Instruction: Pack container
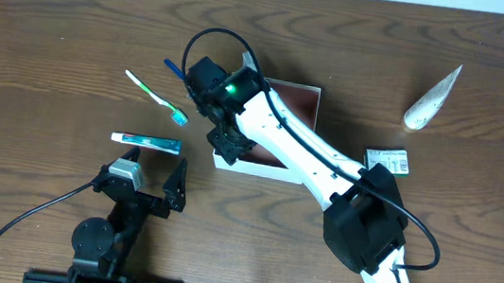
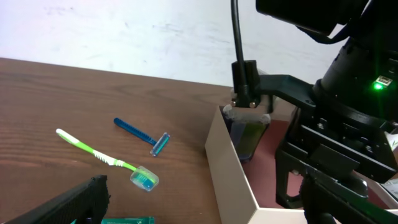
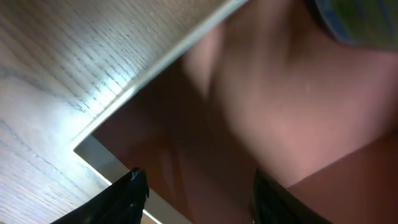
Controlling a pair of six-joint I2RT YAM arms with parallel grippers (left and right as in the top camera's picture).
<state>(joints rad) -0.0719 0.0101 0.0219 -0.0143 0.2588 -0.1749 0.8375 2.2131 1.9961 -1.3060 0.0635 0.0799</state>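
The container is a shallow white-walled box with a pink-brown inside, at the table's middle, largely covered by my right arm. My right gripper hangs over its front left corner. In the right wrist view the gripper is open and empty well above the container floor. In the left wrist view a dark green bottle stands in the far corner of the container. My left gripper is open and empty well above the table, left of and in front of the box.
A green and white toothbrush, a blue razor and a teal toothpaste box lie left of the container. A white tube lies at the far right. A small green and white box lies right of the container.
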